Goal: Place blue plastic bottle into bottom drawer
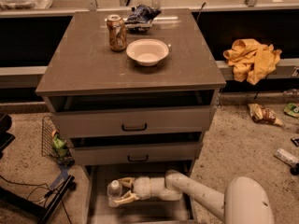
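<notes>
The blue plastic bottle (114,190) shows as a clear bottle with a white cap, low inside the open bottom drawer (98,210) at its left side. My gripper (122,191) reaches into the drawer from the right, its pale fingers (125,199) on either side of the bottle and shut on it. Whether the bottle rests on the drawer floor, I cannot tell. The white arm (201,199) runs back to the lower right.
The two upper drawers (134,123) stand slightly open above the arm. On the cabinet top (79,64) are a brown-orange soda can (116,32), a white bowl (147,52) and a chip bag (141,15). A wire basket (55,144) and cables lie left; yellow cloth (252,59) lies right.
</notes>
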{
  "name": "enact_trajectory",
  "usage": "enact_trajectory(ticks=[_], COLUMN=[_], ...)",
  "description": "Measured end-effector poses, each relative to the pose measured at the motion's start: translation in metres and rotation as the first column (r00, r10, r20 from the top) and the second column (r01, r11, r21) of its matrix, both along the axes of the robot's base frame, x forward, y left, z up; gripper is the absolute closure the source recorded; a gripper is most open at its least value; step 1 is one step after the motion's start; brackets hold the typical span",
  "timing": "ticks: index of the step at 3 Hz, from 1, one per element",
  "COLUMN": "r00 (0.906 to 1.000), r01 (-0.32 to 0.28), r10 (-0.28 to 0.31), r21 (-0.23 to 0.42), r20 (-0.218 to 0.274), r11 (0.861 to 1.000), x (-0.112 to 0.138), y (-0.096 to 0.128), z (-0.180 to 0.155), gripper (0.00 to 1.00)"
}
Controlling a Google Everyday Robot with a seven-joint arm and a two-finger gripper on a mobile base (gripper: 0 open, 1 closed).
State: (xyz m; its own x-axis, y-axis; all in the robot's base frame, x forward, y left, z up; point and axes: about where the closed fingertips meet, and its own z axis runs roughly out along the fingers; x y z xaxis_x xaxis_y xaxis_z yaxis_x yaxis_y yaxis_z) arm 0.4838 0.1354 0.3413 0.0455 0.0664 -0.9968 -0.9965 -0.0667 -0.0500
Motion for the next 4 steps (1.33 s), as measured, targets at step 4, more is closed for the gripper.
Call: enact_trajectory(ticks=[4], r00=[0.9850], r01=[0.064], r10=[-0.084], r21=[-0.131], r20=[-0.151], r11=[0.989], x=[0.005], y=[0.016], z=[-0.105], gripper=[1.00])
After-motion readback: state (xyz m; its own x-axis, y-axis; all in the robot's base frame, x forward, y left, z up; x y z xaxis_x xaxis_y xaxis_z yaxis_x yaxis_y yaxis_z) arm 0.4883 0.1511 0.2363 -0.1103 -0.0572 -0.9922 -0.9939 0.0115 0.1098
